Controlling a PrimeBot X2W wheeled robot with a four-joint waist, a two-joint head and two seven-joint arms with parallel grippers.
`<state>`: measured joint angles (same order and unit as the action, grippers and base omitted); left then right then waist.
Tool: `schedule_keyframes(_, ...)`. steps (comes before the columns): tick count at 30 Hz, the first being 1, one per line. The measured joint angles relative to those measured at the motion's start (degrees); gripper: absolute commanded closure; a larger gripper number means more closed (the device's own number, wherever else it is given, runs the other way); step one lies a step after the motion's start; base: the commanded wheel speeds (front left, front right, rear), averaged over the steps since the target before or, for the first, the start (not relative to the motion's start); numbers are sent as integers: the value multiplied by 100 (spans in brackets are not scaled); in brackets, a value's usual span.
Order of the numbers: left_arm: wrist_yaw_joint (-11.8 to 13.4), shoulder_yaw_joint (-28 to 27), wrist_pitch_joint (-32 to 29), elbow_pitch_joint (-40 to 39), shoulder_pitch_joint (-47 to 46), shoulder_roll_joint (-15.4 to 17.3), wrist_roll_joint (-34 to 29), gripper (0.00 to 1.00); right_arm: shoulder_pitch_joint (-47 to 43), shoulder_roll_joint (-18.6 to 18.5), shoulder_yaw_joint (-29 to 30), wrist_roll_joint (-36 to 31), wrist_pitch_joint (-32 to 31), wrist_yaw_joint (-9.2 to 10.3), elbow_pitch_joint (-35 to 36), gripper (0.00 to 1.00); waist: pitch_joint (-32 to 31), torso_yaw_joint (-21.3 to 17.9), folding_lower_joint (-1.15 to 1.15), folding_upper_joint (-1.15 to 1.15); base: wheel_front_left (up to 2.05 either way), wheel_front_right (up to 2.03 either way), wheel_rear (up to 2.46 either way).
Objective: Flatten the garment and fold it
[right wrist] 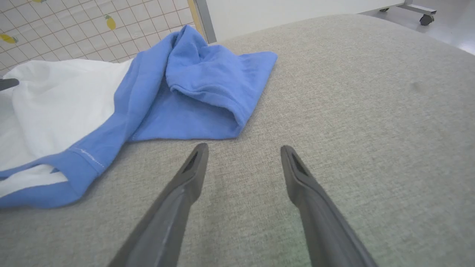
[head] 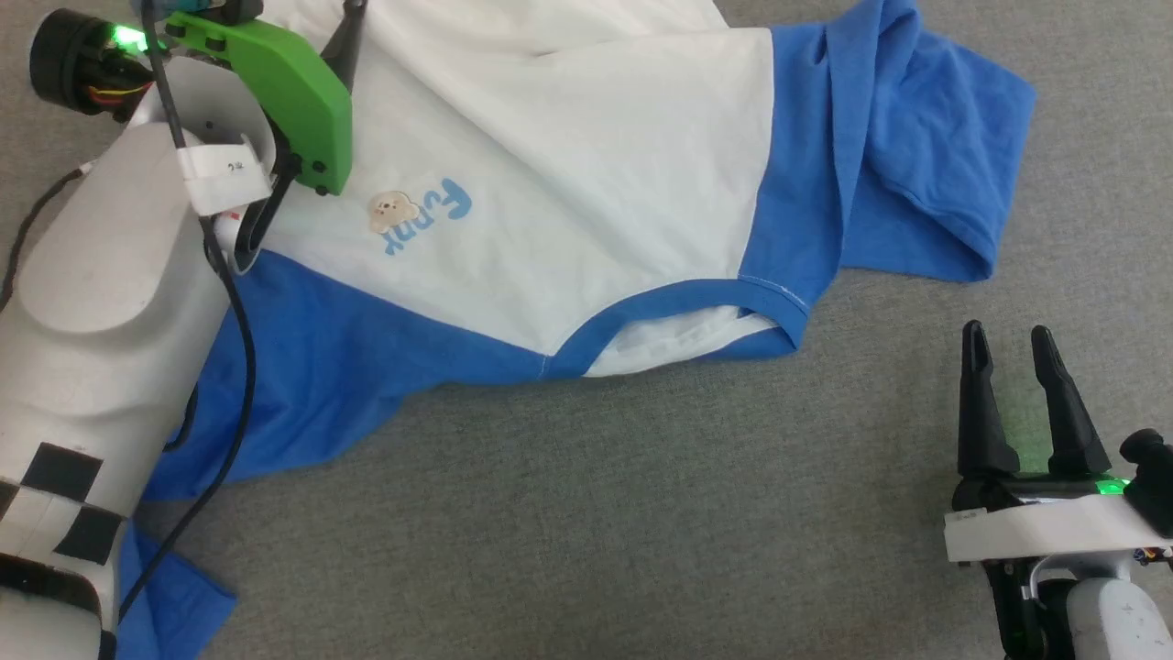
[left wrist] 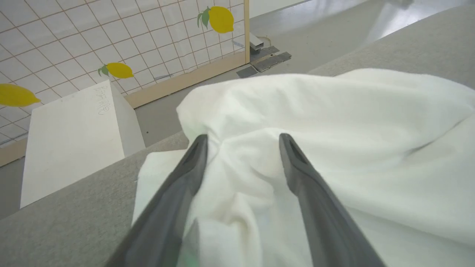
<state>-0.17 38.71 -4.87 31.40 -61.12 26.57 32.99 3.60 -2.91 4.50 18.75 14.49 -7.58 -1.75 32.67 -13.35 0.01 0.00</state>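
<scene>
A grey cloth-covered surface (head: 641, 513) is stretching across the head view, and the shirt (head: 568, 165) is lying on it, chest side up, covering the upper half of that view with its neck opening pointing toward the robot. Its white body is running up and out of the top edge, creased but mostly flat. The blue sleeve on the robot's right (head: 926, 156) is lying folded over on itself in a loose bunch, while the blue sleeve on the robot's left (head: 312, 367) is spreading toward the lower left corner and is passing under the pale left forearm (head: 101, 302), which is reaching up over the cloth. In the left wrist view a tiled panel with lemons (left wrist: 111, 37) is standing beyond the surface with a white box (left wrist: 74, 141) in front of it. The left gripper (left wrist: 243, 138) is hovering low over the white part of the shirt with its jaws spread wide; a soft hump of white cloth is rising between the two fingers and is brushing the inner side of one, but nothing is being pinched. The right gripper (head: 1008, 330) is waiting over bare grey surface at the lower right, well apart from the shirt, its jaws also spread wide and holding nothing. The blue neck trim (head: 678, 307) is curving along the shirt's near edge, and the blue lettering (head: 431, 215) is sitting on the chest just beside the small cartoon mark (head: 391, 211).
</scene>
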Motion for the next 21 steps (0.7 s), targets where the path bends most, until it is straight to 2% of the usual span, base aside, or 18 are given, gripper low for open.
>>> schedule_keyframes(4,-126,-18,84,-235,29,-11,167,0,-9,-1,64,-38,0,0,-1,0,-133,95,0,0,0,0,0)
schedule_keyframes(7,-188,-20,-129,-592,186,38,318,0,-33,0,87,-100,-1,0,8,0,-287,212,0,0,0,0,0)
schedule_keyframes(12,-269,149,-1461,-1336,751,425,866,0,-156,0,136,-156,-92,0,85,0,-615,459,-1,0,0,0,0)
schedule_keyframes(15,-123,296,-2183,-1734,1027,789,915,0,-222,0,129,-160,-165,0,147,0,-788,587,-1,0,0,0,0)
schedule_keyframes(17,-23,316,-2441,-1929,1170,922,987,0,-242,0,116,-160,-196,0,187,0,-869,657,-1,0,0,0,0)
schedule_keyframes(21,82,450,-2938,-2141,1412,968,1230,0,-244,0,77,-165,-243,0,274,0,-954,727,-1,0,0,0,0)
